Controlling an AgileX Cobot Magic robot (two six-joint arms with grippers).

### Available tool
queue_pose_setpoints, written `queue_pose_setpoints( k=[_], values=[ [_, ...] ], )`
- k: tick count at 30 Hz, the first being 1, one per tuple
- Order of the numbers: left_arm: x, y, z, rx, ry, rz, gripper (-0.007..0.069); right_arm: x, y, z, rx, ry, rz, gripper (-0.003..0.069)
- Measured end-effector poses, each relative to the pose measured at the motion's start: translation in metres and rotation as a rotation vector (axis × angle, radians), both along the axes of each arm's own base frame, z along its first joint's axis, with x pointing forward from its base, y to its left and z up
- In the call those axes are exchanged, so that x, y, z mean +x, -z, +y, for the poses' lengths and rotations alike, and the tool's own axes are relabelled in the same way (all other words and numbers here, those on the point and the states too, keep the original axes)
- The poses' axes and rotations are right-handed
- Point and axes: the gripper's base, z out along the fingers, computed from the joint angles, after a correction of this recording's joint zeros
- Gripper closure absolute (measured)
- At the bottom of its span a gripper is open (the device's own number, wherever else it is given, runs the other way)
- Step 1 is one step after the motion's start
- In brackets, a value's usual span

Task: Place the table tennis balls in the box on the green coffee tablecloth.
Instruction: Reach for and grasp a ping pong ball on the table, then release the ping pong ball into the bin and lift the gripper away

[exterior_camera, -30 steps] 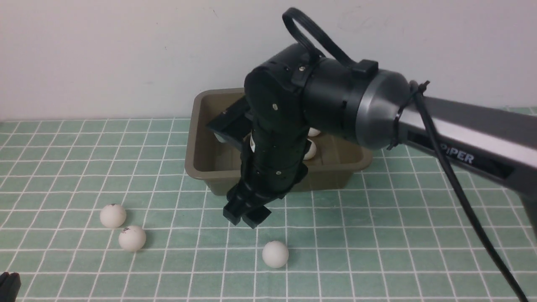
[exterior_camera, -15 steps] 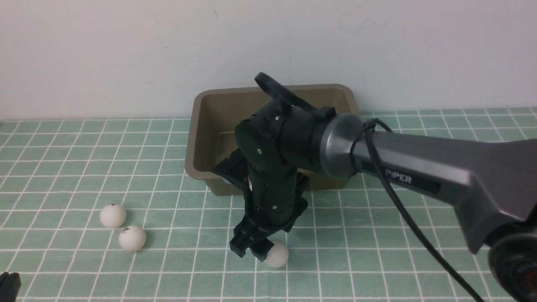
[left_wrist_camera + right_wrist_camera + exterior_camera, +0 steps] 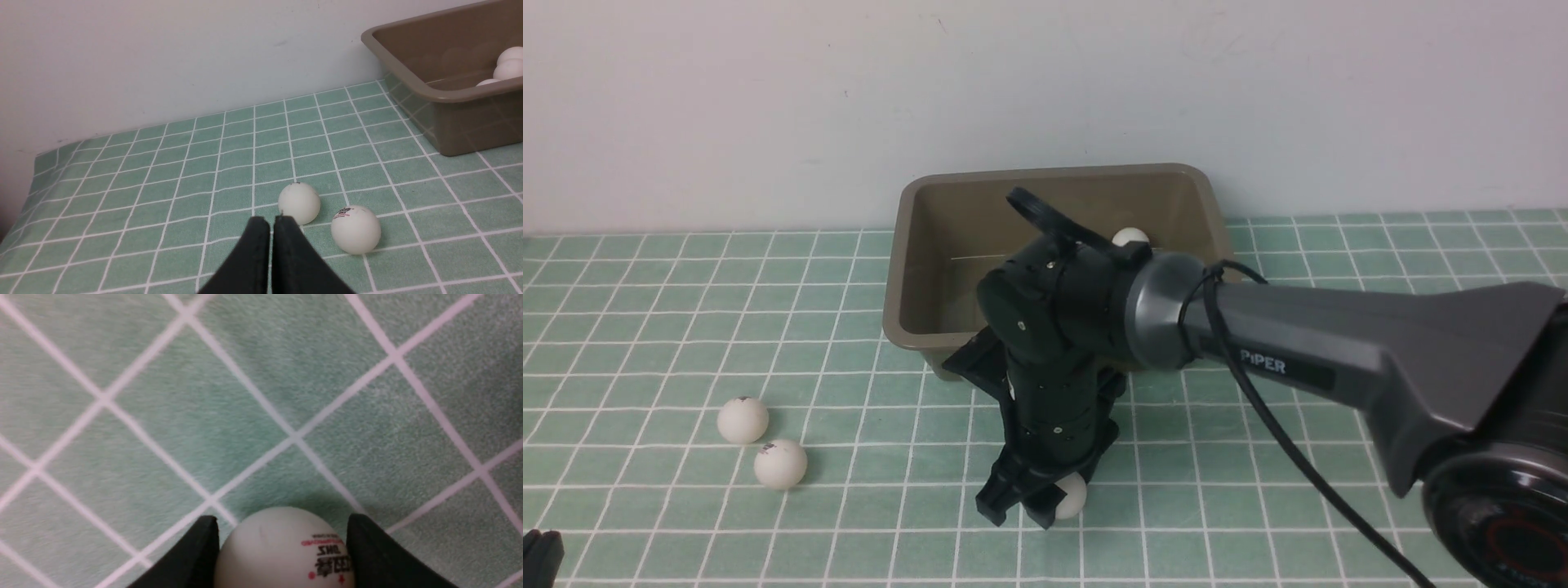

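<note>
At the near left edge, the black left gripper (image 3: pixel 539 559) sits low over the teal-green tablecloth (image 3: pixel 686 310), which is gridded with thin white lines. The left wrist view shows its two fingers (image 3: pixel 257 245) pressed together with nothing between them. Just ahead of it, two small matte white table tennis balls lie on the cloth, near each other but apart. The farther ball (image 3: pixel 743 420) has a dark scuff on top, and the nearer ball (image 3: pixel 780 464) carries small printed marks.

In the middle, the black right gripper (image 3: pixel 1018 519) points down at the cloth. In the right wrist view its fingers (image 3: pixel 192 559) sit against both sides of a third white ball (image 3: pixel 282 551) with red and black print, which rests on the cloth. Behind it, by the pale wall (image 3: pixel 768 98), stands the olive-brown rectangular plastic box (image 3: pixel 1054 173), with more white balls (image 3: pixel 508 69) inside. The grey right arm (image 3: pixel 1339 343) reaches in from the right.
</note>
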Motion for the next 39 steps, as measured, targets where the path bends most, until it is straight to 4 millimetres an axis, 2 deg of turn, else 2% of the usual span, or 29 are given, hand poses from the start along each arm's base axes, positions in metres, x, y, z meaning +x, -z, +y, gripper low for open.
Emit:
queue_pose_setpoints(
  k=[4, 8, 11, 13, 15, 18, 20, 25, 33, 39],
  values=[
    [0.0, 0.0, 0.0, 0.0, 0.0, 0.0, 0.0629, -0.003, -0.028, 0.002, 0.075, -0.018, -0.021, 0.0297],
    [0.0, 0.0, 0.0, 0.0, 0.0, 0.0, 0.0629, 0.005, -0.071, 0.01, 0.17, -0.039, -0.124, 0.0297],
    [0.0, 0.0, 0.0, 0.0, 0.0, 0.0, 0.0629, 0.017, -0.101, 0.012, 0.19, -0.059, -0.256, 0.0297],
    [0.0, 0.0, 0.0, 0.0, 0.0, 0.0, 0.0629, 0.028, -0.115, 0.009, 0.165, -0.064, -0.371, 0.0297],
    [0.0, 0.0, 0.0, 0.0, 0.0, 0.0, 0.0629, 0.039, -0.119, 0.005, 0.172, -0.044, -0.443, 0.0297],
    [0.0, 0.0, 0.0, 0.0, 0.0, 0.0, 0.0629, 0.061, -0.117, -0.007, 0.193, 0.016, -0.512, 0.0297],
    [0.0, 0.0, 0.0, 0.0, 0.0, 0.0, 0.0629, 0.084, -0.107, -0.023, 0.214, 0.09, -0.512, 0.0297],
    [0.0, 0.0, 0.0, 0.0, 0.0, 0.0, 0.0629, 0.111, -0.084, -0.046, 0.266, 0.19, -0.436, 0.0291],
    [0.0, 0.0, 0.0, 0.0, 0.0, 0.0, 0.0629, 0.125, -0.059, -0.058, 0.293, 0.244, -0.349, 0.0219],
    [0.0, 0.0, 0.0, 0.0, 0.0, 0.0, 0.0629, 0.126, -0.063, -0.057, 0.315, 0.249, -0.351, 0.0196]
  ],
)
